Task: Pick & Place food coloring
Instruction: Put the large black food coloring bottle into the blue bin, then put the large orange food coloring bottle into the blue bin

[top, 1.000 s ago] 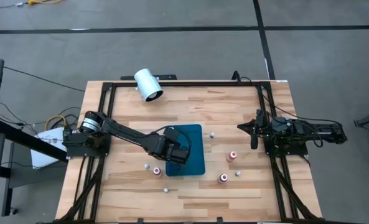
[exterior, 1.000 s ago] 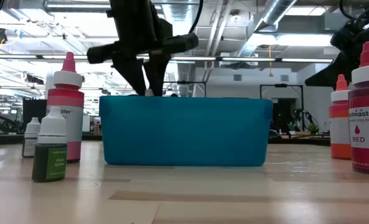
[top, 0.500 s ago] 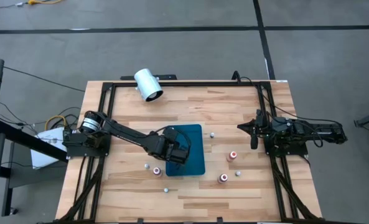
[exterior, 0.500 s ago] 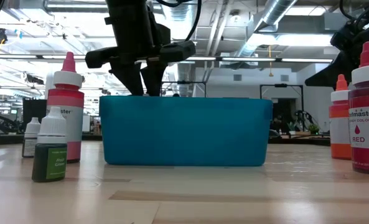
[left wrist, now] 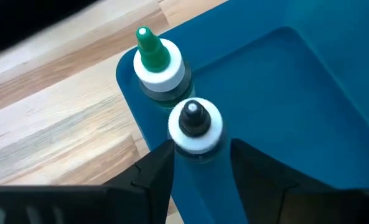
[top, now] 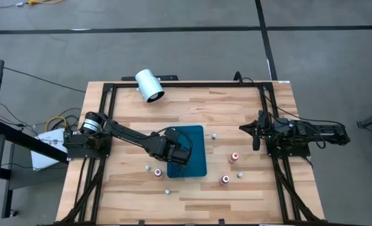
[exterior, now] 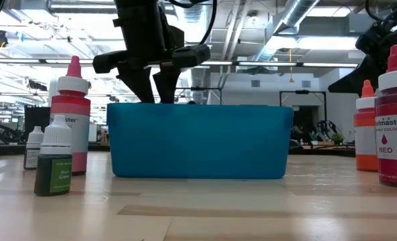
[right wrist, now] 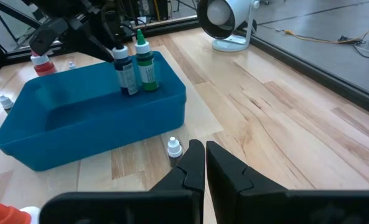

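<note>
A blue tray lies mid-table. My left gripper reaches down into its far-left corner and is part open around a small food coloring bottle with a white cap and a dark tip. A green-tipped bottle stands upright right beside it in the tray. More small bottles stand on the wood: red-topped ones and tiny ones. My right gripper waits shut near the table's right edge. My left gripper has let go of the dark-tipped bottle between its two fingers, just below the white cap. The fingers come from above, pointing down. The bottle stands upright, its base on the tray floor beside the green-tipped bottle.
A large white cylinder lies near the table's far left edge. In the low view, bottles stand close at the left and right. Bare wood stretches along the near and far parts of the table.
My left gripper has opened a little in the tray and let go of the bottle; the bottle's white cap, seen above the tray's rim a second ago in the low view, has sunk behind it. It has since kept still.
</note>
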Robot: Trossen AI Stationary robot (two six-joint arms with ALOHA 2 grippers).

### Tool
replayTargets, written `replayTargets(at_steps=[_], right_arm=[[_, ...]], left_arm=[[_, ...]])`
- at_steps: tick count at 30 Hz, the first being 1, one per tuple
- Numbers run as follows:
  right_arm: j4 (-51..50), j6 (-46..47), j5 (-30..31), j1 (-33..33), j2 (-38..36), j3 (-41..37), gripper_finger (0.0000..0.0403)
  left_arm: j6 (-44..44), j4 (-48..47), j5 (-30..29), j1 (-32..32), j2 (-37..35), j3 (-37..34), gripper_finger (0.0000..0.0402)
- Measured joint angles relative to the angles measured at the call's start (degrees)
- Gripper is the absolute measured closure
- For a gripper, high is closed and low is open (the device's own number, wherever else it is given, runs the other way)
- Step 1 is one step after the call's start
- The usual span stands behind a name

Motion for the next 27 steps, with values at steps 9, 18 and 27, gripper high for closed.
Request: replayTargets(at_steps=[9, 18, 27], right_arm=[[0.0, 0.0, 0.0, 0.01, 0.01, 0.0, 0.0396], [0.91, 0.0, -0.06, 0.02, 0.02, 0.0, 0.0396], [3.55, 0.0, -0.07, 0.02, 0.0, 0.02, 0.0396]], left_arm=[[-2.17, 0.0, -0.13, 0.0, -0.04, 0.0, 0.0235], [-3.54, -4.16, 1.62, -0.17, -0.2, 2.48, 0.0235], [-5.17, -14.14, 1.36, -1.23, -0.2, 10.66, 0.0235]])
